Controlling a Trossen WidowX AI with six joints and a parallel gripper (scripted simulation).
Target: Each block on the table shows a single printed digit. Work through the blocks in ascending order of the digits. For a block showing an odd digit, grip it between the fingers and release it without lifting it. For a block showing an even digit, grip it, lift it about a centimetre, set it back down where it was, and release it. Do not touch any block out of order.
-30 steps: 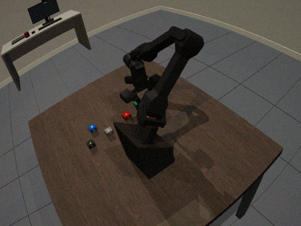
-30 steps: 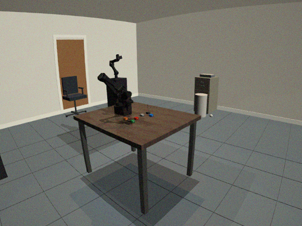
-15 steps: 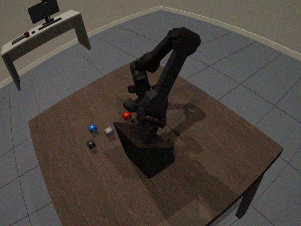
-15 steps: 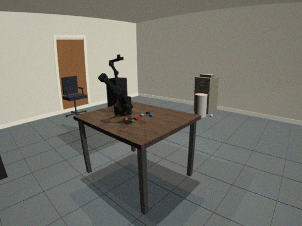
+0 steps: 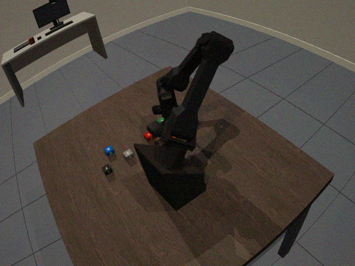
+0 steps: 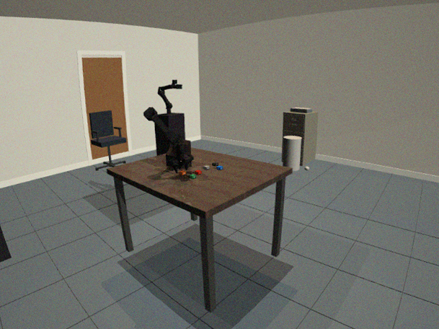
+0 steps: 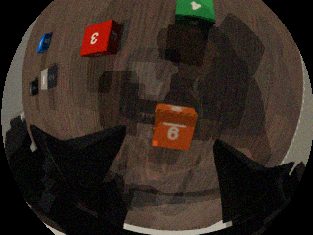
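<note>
An orange block (image 7: 174, 126) (image 6: 182, 173) shows an underlined digit upside down in the wrist view, apparently a 9. My gripper (image 7: 171, 137) (image 6: 183, 170) is open and empty, its fingers apart on either side of and above the orange block. In the top view the arm hides the fingertips. A red block (image 7: 100, 39) (image 5: 148, 136) (image 6: 198, 172) shows 3. A green block (image 7: 196, 11) (image 5: 161, 120) (image 6: 192, 176) shows 4. A blue block (image 7: 44, 43) (image 5: 108, 150) (image 6: 219, 167), a grey block (image 7: 48, 78) (image 5: 128, 154) (image 6: 206, 167) and a black block (image 7: 34, 87) (image 5: 107, 169) (image 6: 215, 164) have digits too small to read surely.
The blocks rest on the wooden table (image 5: 229, 183) (image 6: 235, 188). The red and green blocks are the nearest neighbours of the orange one. The arm's base (image 5: 175, 185) stands close behind the orange block. Shadows of the arm fall around the blocks.
</note>
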